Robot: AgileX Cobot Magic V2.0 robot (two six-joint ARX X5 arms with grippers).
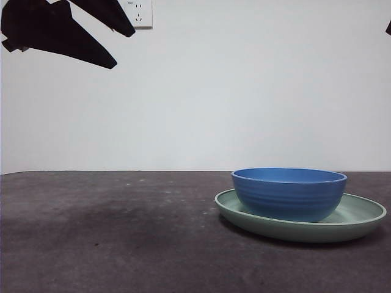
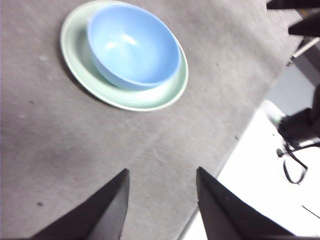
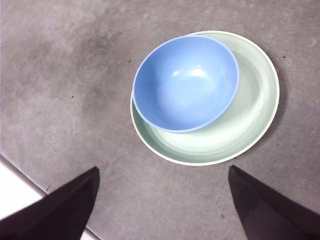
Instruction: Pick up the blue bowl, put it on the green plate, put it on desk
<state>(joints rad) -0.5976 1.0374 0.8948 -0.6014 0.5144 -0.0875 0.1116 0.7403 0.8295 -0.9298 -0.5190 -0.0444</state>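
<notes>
Already the bowl (image 1: 289,193) sat inside the plate (image 1: 360,215), upright and empty, and the plate lay flat on the desk (image 1: 110,232) toward the right of the front view. From the right wrist view the bowl (image 3: 185,83) was off-centre in the plate (image 3: 250,115), pushed against one side of the rim so that a broad crescent of green showed on the other side. The left wrist view gave the same stacking, the bowl (image 2: 133,46) resting in the plate (image 2: 150,97) with a wider band of green on one side. Neither gripper touched either dish. The left gripper (image 2: 162,182) hung above bare desk (image 2: 60,150) near its edge, well apart from the plate, its jaws parted and holding nothing. The right gripper (image 3: 164,180) hovered over the desk (image 3: 60,75) just short of the plate, its jaws spread wide and also empty. In the front view one gripper (image 1: 116,46) showed as dark jaws high at the top left corner, clear of the dishes; a small black tip (image 1: 388,27) sat at the right edge. A wall socket (image 1: 139,13) was on the white wall behind.
</notes>
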